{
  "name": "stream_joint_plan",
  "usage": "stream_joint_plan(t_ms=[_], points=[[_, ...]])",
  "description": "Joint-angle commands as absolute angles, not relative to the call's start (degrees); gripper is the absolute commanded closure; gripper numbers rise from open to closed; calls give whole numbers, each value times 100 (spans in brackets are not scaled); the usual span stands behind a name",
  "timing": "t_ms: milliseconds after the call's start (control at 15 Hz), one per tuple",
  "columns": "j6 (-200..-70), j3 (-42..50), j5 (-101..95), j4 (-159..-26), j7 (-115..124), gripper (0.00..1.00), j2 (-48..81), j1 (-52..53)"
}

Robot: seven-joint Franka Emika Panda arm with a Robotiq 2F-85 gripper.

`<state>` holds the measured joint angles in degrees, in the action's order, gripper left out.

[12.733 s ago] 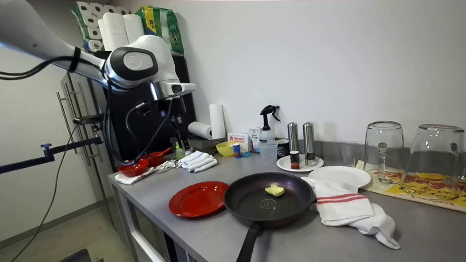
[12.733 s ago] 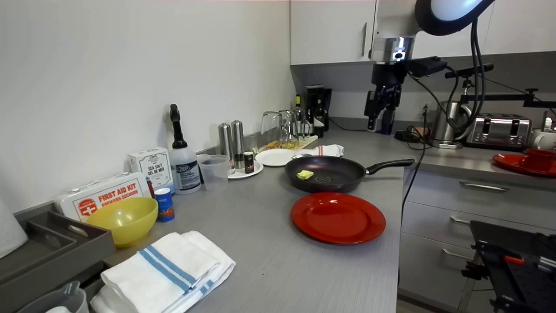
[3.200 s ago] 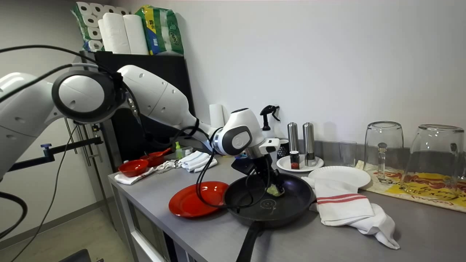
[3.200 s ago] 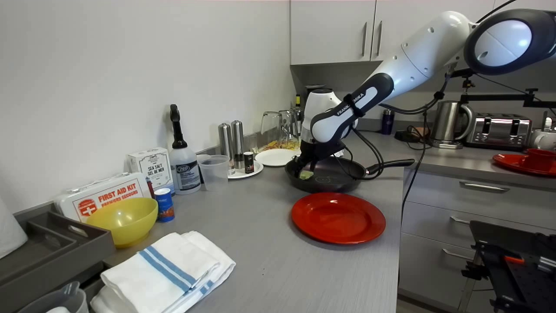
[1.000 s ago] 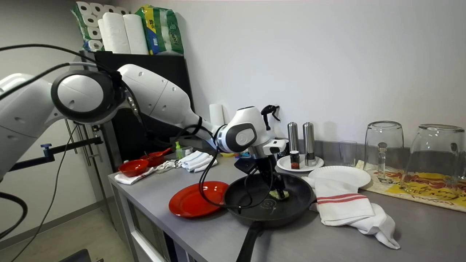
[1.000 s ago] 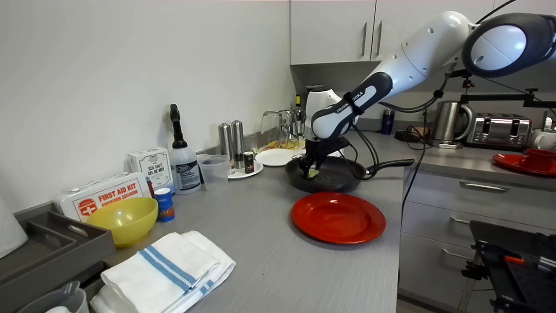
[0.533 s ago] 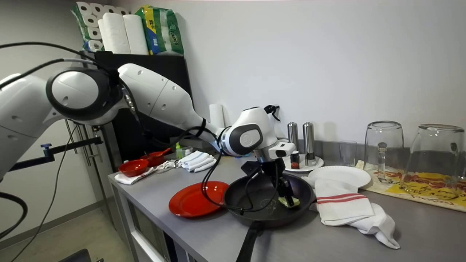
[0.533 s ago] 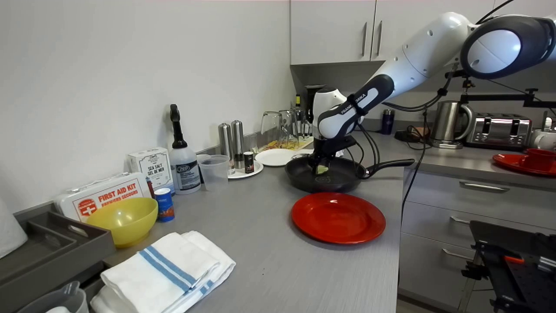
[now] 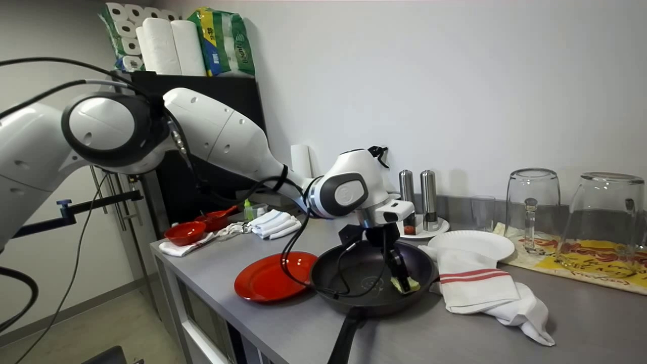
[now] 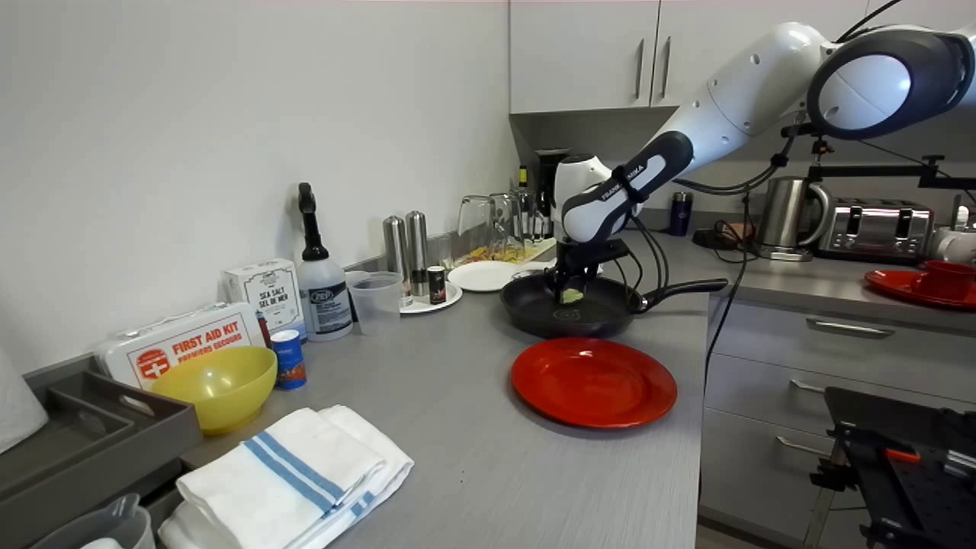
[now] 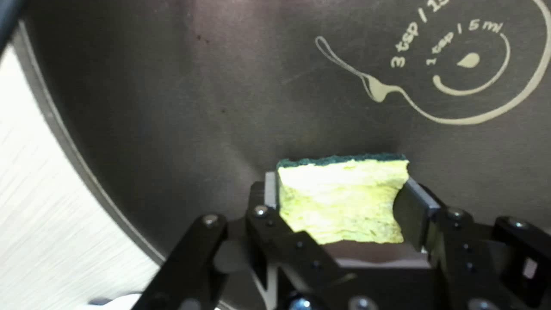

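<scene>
A small sponge (image 11: 344,202), yellow with a thin dark green scouring layer along its far edge, is pinched between both fingers of my gripper (image 11: 344,191). Its right side is dented where the finger presses. In both exterior views the gripper (image 9: 400,275) points down into the black frying pan (image 9: 364,260), with the sponge (image 9: 408,286) low against the pan floor. Whether it touches the floor along its whole underside is hidden. White measuring marks are printed on the pan (image 11: 206,107) beside the sponge. Loose arm cables hang over the pan.
A red plate (image 9: 255,280) sits close beside the pan, whose handle (image 9: 348,331) reaches toward the counter edge. A striped towel (image 9: 475,280), a white paper plate (image 9: 472,243) and glass pitchers (image 9: 533,212) are nearby. Two steel mills (image 10: 417,252) stand by the wall.
About thirteen seconds ago the sponge lay loose in the pan, my gripper away from it. Over the last second, the gripped sponge has slid rightward across the pan in both exterior views.
</scene>
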<state>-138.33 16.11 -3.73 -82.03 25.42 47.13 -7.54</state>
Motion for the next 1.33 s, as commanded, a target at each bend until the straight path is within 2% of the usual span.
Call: stream_joint_plan(t_ms=[0,733,1267], points=[[-13666,1420,-164,-8258,2514,61,4773,-728],[-13825,725,-284,-8269,1301,61,4694,-482],[-13783,784,-279,-8356,1110,61,4621,-511]])
